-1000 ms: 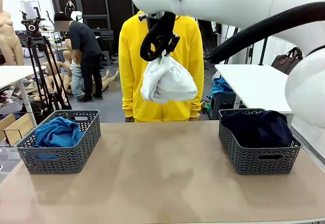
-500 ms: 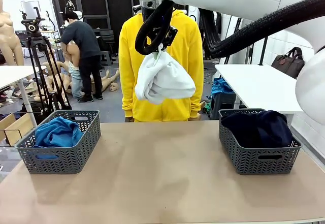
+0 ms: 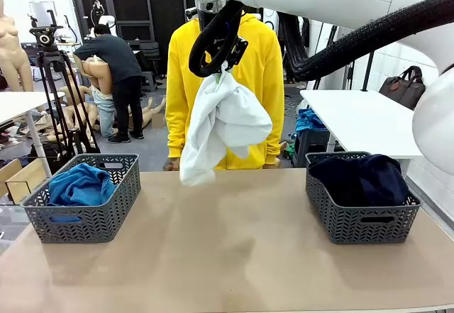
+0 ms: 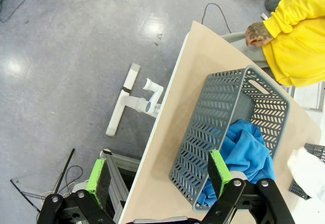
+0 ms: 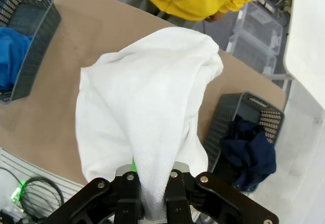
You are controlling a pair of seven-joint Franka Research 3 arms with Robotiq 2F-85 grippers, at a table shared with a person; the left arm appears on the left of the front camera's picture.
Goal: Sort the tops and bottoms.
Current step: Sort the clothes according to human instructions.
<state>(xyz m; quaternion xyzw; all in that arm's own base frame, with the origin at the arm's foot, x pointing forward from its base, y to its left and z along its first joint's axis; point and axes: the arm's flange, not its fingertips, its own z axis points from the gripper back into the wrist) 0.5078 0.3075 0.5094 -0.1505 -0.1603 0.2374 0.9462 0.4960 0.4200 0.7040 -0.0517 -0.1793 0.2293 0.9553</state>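
My right gripper [image 3: 221, 63] [image 5: 152, 191] is shut on a white garment [image 3: 220, 125] [image 5: 147, 112] that hangs high above the table's far middle, in front of a person in a yellow hoodie [image 3: 259, 79]. A bright blue garment [image 3: 81, 185] [image 4: 249, 155] lies in the left grey basket [image 3: 85, 217] [image 4: 213, 127]. Dark navy cloth [image 3: 365, 178] [image 5: 249, 155] fills the right grey basket [image 3: 362, 221] [image 5: 218, 122]. In the left wrist view my left gripper [image 4: 157, 176] is open, high over the table's left edge beside the left basket.
The person's hands [image 3: 172, 164] [image 4: 259, 31] rest at the table's far edge. The tan tabletop [image 3: 227, 249] lies bare between the baskets. A white side table [image 3: 355, 118] stands behind on the right, a tripod [image 3: 53, 93] on the left.
The white garment has unfurled: a long fold now hangs down toward the left. The right gripper rose and shifted slightly left at first, then held still.
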